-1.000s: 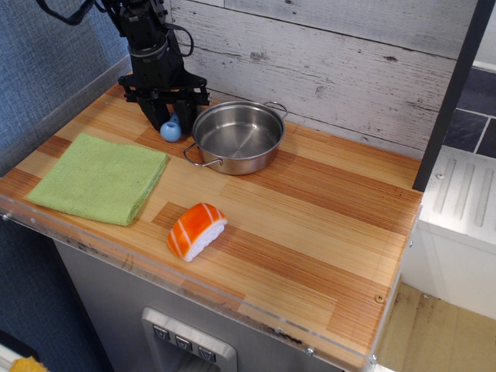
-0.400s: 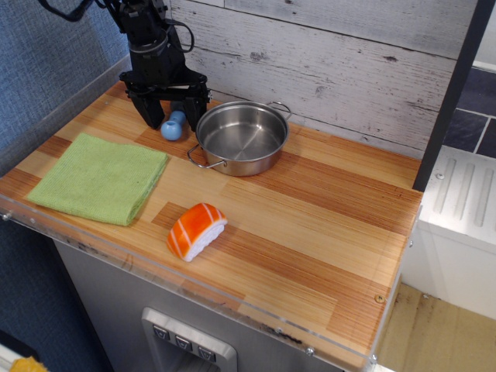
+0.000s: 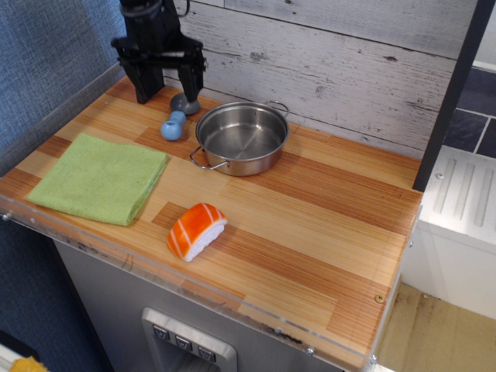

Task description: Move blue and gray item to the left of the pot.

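The striped wooden countertop [image 3: 325, 225] carries a small blue-and-gray knobbed toy [image 3: 176, 120] just below the black gripper [image 3: 167, 87], a shiny steel pot [image 3: 241, 137] beside it, a folded green cloth [image 3: 101, 178] and an orange-and-white sushi piece [image 3: 195, 230] farther off.

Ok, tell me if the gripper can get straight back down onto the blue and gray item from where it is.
Probably yes. The gripper hangs open just above the blue and gray item, which lies bare on the counter. The pot sits close on its right, apart from it, and the green cloth lies in front, clear of it.
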`<action>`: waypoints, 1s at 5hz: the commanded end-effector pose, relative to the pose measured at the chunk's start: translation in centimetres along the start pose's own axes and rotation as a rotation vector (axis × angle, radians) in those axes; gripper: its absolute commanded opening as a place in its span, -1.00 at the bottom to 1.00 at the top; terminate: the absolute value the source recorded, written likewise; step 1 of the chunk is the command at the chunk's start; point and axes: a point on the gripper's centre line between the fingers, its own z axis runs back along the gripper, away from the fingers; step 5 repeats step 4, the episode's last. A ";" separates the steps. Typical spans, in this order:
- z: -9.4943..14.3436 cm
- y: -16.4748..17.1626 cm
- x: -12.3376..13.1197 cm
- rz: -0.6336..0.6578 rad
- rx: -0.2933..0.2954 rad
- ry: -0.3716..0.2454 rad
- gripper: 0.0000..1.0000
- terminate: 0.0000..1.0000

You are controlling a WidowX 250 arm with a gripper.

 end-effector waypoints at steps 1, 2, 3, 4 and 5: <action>7.0 -1.0 0.2 -0.052 0.013 -0.133 1.00 -1.00; 7.0 -1.0 0.2 -0.052 0.013 -0.133 1.00 -1.00; 7.0 -1.0 0.2 -0.052 0.013 -0.133 1.00 -1.00; 7.0 -1.0 0.2 -0.052 0.013 -0.133 1.00 1.00; 7.0 -1.0 0.2 -0.052 0.013 -0.133 1.00 1.00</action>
